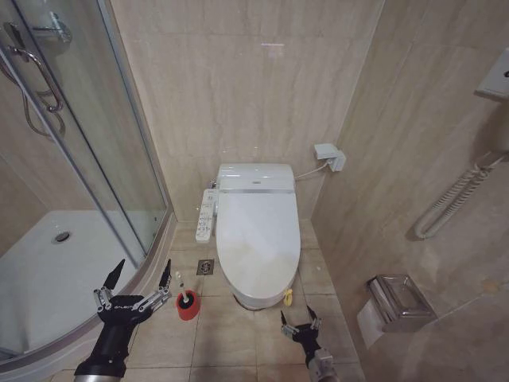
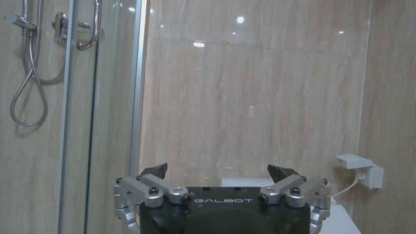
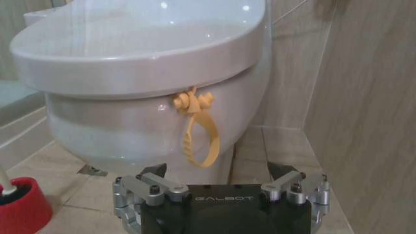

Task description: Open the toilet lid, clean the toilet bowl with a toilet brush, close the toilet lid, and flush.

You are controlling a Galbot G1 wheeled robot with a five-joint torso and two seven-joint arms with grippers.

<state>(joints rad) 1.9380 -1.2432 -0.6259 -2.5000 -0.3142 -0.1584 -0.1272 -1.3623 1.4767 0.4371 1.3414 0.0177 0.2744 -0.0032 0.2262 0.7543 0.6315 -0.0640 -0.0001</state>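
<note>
**right gripper sits just below the lid's yellow loop**

the toilet lid (image 1: 258, 231) is shut, lying flat over the toilet bowl (image 3: 130, 129) in the centre of the head frame, its long axis running from the tank at mid-frame down toward the bottom edge. a yellow cord (image 3: 197, 127) hangs in a loop off the lid's front edge, at the lower right of the lid in the head view. the right gripper (image 1: 301, 325) waits low and right of centre, directly below that cord and close to it, jaws spread wide and holding nothing. the left gripper (image 1: 135, 286) hovers at lower left, also wide open and empty, nearer the toilet brush (image 1: 184, 296) standing in its red holder (image 1: 188, 309). by my reading the right arm is the nearer one for lifting the lid, and the cord lies up-frame from it.
</note>
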